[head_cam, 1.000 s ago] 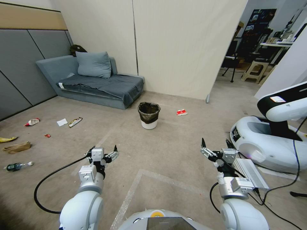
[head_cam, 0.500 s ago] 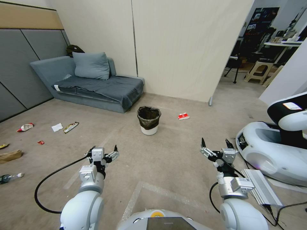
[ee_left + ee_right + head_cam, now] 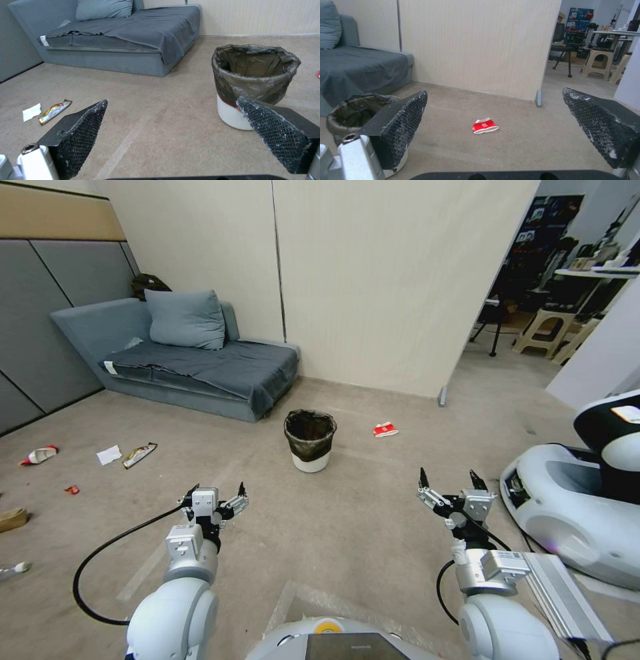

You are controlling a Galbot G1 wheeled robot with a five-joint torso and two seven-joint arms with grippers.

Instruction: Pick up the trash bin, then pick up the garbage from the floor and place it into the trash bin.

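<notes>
Both grippers, left [image 3: 217,499] and right [image 3: 451,488], are hanging spread-fingered and empty, facing the small round white bag-lined trash bin [image 3: 310,440] at twelve o'clock, seemingly readying to grab.

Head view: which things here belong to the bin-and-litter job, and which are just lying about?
Belongs to the job:
trash bin, upright on the floor
red-and-white wrapper, right of the bin
snack wrapper, white tissue, small red scrap, far left
left hand and right hand, both open, empty

Just lying about:
sofa
pillow
second robot
</notes>
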